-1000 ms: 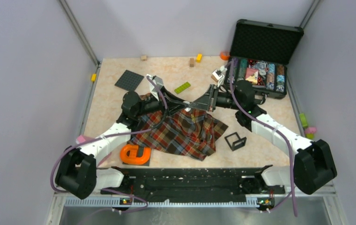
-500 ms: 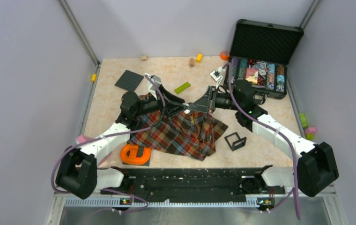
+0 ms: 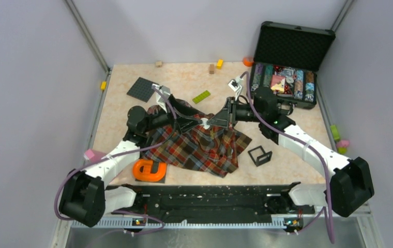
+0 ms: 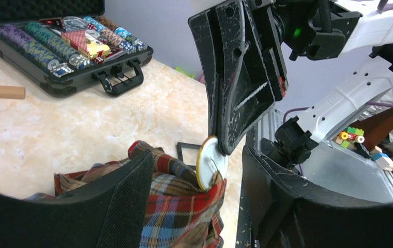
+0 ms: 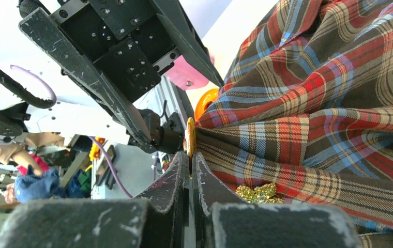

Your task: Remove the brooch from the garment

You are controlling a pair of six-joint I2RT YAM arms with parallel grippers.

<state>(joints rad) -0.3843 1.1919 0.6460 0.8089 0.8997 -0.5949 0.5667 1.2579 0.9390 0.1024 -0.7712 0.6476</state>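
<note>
The plaid garment (image 3: 199, 147) lies crumpled at the table's middle. The brooch (image 3: 205, 123), a small whitish disc with a yellow rim, stands on edge at a raised fold of the cloth. My right gripper (image 3: 213, 119) is shut on the disc's upper edge; the right wrist view shows the brooch (image 5: 190, 137) edge-on between the closed fingers of that gripper (image 5: 190, 157), against the garment (image 5: 313, 103). My left gripper (image 3: 190, 122) is open. In the left wrist view its fingers straddle the garment (image 4: 174, 206) fold, with the brooch (image 4: 212, 163) between them, untouched.
An open case of poker chips (image 3: 287, 77) stands at the back right. A black square frame (image 3: 260, 155) lies right of the shirt, an orange object (image 3: 149, 170) left of it. A black baseplate (image 3: 142, 89) and green brick (image 3: 201, 96) lie behind. A gold glitter ornament (image 5: 256, 192) sits on the cloth.
My left arm has drawn back to the left, and its gripper now sits around the fold. My right gripper has shifted slightly left with the brooch still pinched.
</note>
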